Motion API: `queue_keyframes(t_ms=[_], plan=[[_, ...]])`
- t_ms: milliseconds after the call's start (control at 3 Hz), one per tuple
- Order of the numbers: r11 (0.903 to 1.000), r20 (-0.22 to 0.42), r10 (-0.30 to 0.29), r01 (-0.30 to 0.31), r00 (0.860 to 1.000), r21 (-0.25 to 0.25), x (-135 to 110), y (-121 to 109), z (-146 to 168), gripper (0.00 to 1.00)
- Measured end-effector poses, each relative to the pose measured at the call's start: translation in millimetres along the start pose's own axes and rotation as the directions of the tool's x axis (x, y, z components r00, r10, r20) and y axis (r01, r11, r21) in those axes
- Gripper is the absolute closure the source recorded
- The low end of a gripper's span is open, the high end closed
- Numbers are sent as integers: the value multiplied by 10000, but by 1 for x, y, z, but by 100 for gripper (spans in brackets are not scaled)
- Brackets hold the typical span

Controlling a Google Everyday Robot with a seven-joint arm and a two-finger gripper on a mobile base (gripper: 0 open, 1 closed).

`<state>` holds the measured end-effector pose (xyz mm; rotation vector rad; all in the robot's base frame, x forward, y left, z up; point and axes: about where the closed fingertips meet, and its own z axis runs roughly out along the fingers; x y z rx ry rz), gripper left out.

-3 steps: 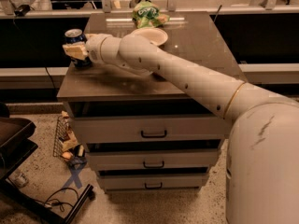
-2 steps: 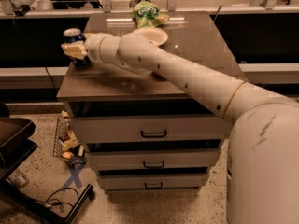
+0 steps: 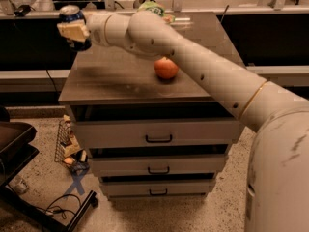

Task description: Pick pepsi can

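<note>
Now the tool [image 3: 74, 31] holds the pepsi can [image 3: 71, 14] upright near the cabinet [image 3: 120, 79].

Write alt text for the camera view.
The robot's hand grips the pepsi can, held up by the back left corner of a drawer cabinet. An orange fruit sits on the cabinet top.

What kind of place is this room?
Probably a lab or workshop: a drawer cabinet, loose cables on the speckled floor, long benches behind. The gripper holds the pepsi can above the cabinet's left edge.
</note>
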<state>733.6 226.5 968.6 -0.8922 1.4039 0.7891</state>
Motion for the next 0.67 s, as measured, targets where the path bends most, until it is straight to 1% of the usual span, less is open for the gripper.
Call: queue_keyframes(t_ms=[333,667], plan=[[9972,505,-221,257,9985,-700,-64,-7,-30,100],[9902,649,-343,427,9973,-1330,-93,-5,-50,100]])
